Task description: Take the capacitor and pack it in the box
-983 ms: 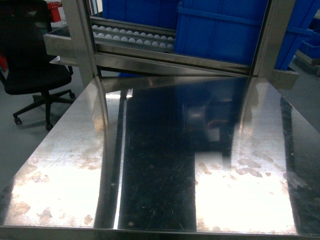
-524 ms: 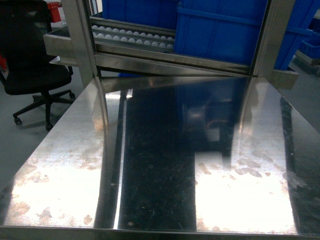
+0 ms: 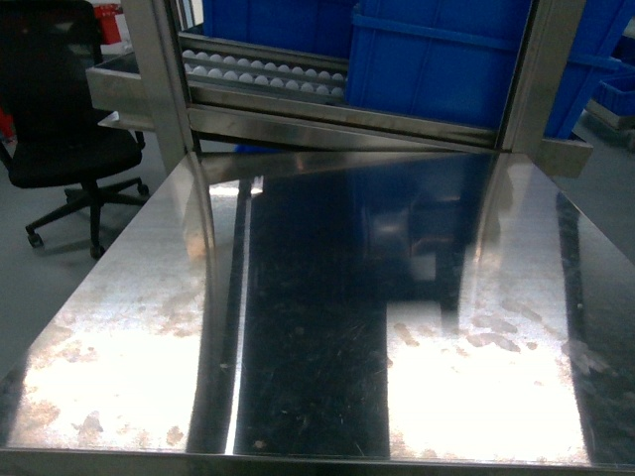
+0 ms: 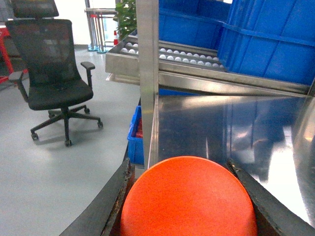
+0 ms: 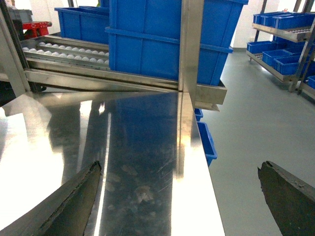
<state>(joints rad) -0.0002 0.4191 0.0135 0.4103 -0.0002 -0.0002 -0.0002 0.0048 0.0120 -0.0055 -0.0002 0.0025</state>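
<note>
In the left wrist view a smooth orange dome, the capacitor (image 4: 189, 199), fills the gap between my left gripper's (image 4: 179, 163) two dark fingers (image 4: 110, 201). Both fingers press against its sides, so the gripper is shut on it, at the steel table's (image 4: 221, 128) left edge. In the right wrist view my right gripper (image 5: 179, 167) stands wide open with nothing between its fingers (image 5: 74, 196), above the steel table's (image 5: 138, 137) right edge. Neither gripper shows in the head view, where only the bare shiny steel table (image 3: 317, 317) appears. The box is out of view.
Large blue bins (image 3: 446, 59) sit on a roller rack (image 3: 268, 74) behind a steel frame post (image 3: 164, 79) at the table's far edge. A black office chair (image 3: 60, 139) stands on the floor to the left. Small blue bins (image 5: 206, 140) lie under the table's right side.
</note>
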